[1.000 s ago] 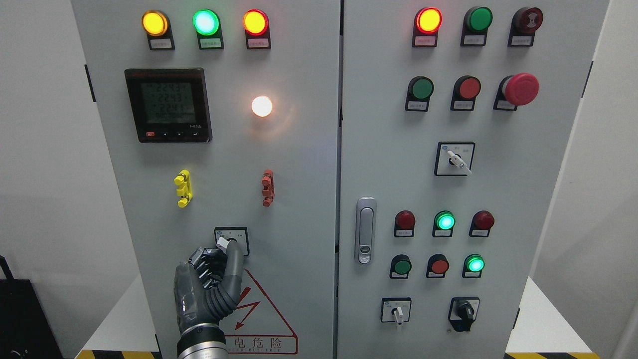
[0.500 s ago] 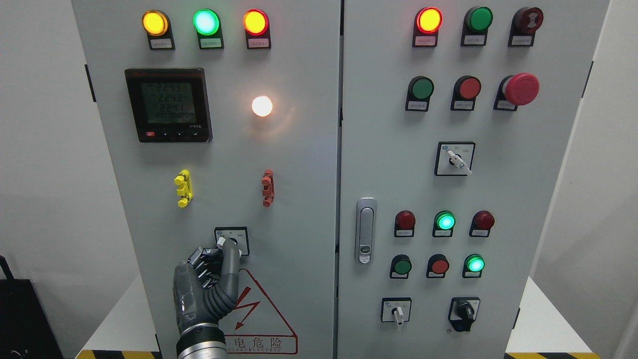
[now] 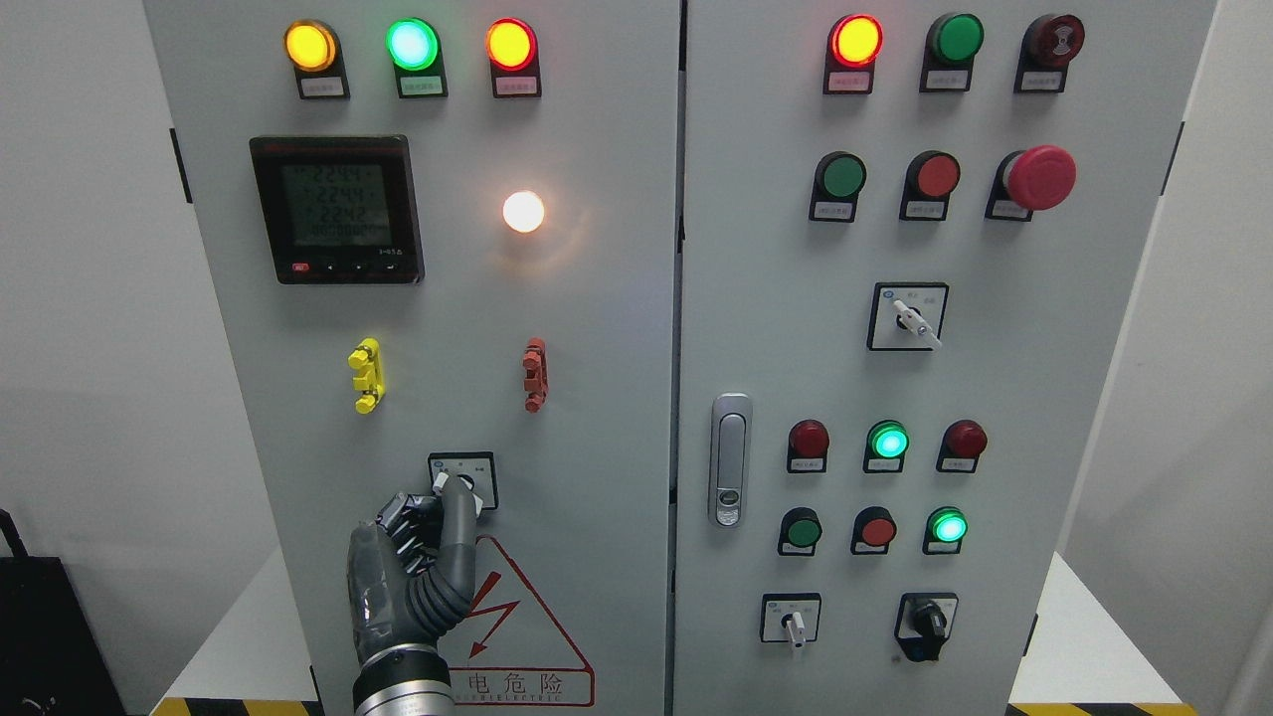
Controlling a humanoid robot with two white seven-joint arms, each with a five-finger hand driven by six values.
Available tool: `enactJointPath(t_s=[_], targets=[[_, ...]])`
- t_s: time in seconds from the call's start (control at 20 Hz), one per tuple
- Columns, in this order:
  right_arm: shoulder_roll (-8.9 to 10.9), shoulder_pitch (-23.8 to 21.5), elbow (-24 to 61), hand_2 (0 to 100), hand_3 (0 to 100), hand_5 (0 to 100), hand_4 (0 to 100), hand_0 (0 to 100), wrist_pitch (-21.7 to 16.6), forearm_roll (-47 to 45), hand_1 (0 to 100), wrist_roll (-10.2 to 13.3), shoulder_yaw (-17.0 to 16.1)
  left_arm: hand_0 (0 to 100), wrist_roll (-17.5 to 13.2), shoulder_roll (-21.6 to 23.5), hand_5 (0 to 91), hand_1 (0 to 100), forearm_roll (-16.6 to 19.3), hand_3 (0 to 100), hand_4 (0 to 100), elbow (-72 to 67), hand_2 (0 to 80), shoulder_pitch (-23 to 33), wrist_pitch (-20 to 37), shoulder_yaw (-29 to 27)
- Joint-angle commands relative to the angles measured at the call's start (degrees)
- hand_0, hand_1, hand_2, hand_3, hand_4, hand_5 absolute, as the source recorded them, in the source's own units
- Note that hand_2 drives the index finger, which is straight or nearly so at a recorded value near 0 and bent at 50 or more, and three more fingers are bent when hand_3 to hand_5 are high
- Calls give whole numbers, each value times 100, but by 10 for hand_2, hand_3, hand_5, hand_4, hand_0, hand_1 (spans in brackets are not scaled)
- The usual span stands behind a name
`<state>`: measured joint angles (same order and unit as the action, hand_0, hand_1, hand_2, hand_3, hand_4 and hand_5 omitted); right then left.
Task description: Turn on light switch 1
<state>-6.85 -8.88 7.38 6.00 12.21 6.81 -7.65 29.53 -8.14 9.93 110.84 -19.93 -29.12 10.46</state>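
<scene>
Light switch 1 [image 3: 461,480], a small rotary selector on a square black-framed plate, sits low on the left cabinet door [image 3: 597,418], right at the tip of the left hand [image 3: 413,567]. That hand comes up from the bottom edge with one grey finger [image 3: 458,527] stretched upward and touching the switch's white knob, partly covering it; the other fingers are curled back against the palm, and nothing is gripped. Just beside the hand's right and below the switch is a red triangular warning sticker [image 3: 517,617] with a lightning bolt, its left corner hidden behind the wrist. Above the hand, well apart, a yellow clip [image 3: 366,375] and a red clip [image 3: 534,374] are fixed to the door, and higher still a digital meter [image 3: 336,210] with a lit screen and a glowing white lamp [image 3: 523,211]. Along the top run three lit lamps, amber [image 3: 310,46], green [image 3: 412,44] and red-rimmed amber [image 3: 511,44]. Far to the hand's right, on the other door, are a silver door handle [image 3: 730,459], rows of red and green buttons, a red mushroom stop button [image 3: 1040,178] and three more rotary selectors. The right hand is out of view.
</scene>
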Motion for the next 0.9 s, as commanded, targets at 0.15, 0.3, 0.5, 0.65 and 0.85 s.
enactJointPath(t_s=[0.15, 0.3, 0.5, 0.65, 0.85], targets=[[0, 0, 0, 0, 0, 0, 0, 50, -3, 1, 0, 13, 0, 514, -9, -3, 820, 396, 0, 846, 856, -1, 632, -2, 2, 0], [0, 0, 0, 0, 0, 0, 0, 50, -3, 1, 0, 13, 0, 473, -9, -3, 820, 380, 0, 846, 856, -1, 632, -2, 2, 0], [0, 0, 0, 0, 0, 0, 0, 50, -3, 1, 0, 13, 0, 428, -9, -3, 820, 377, 0, 846, 856, 8, 632, -2, 11, 0], [0, 0, 0, 0, 0, 0, 0, 50, -3, 1, 0, 4, 0, 398, -9, -3, 820, 372, 0, 846, 858, -1, 632, -2, 11, 0], [0, 0, 0, 0, 0, 0, 0, 50, -3, 1, 0, 13, 0, 357, -18, 5, 820, 360, 0, 847, 858, 8, 633, 15, 29, 0]])
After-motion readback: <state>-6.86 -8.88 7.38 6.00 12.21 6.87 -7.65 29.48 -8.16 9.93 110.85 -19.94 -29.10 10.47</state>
